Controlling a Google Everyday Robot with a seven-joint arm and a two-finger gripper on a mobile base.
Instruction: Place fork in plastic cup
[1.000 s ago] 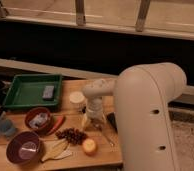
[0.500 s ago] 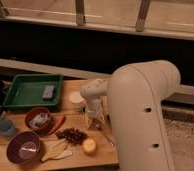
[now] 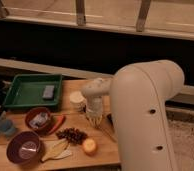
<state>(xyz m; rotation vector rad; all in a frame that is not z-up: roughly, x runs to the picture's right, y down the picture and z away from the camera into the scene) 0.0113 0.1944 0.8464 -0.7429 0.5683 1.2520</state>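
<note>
My gripper [image 3: 94, 120] points down over the wooden table [image 3: 102, 155], right of the white round tub [image 3: 78, 100] and just above the board. A thin pale streak that may be the fork [image 3: 106, 132] lies on the wood just right of and below the gripper. The fork's shape is not clear. The blue-grey plastic cup [image 3: 6, 126] stands at the table's far left edge, well apart from the gripper. My large cream arm [image 3: 145, 110] hides the right part of the table.
A green tray [image 3: 25, 84] holding a grey block [image 3: 48, 92] sits at the back left. A red-brown bowl [image 3: 39, 119], red chili [image 3: 58, 123], purple bowl [image 3: 25, 148], dark grapes [image 3: 72, 135], an orange [image 3: 89, 145] and a banana [image 3: 55, 150] crowd the front. A dark object [image 3: 110, 120] lies by the arm.
My arm's big link has hardly moved. The gripper stays low near the white tub. The objects on the table have not moved.
</note>
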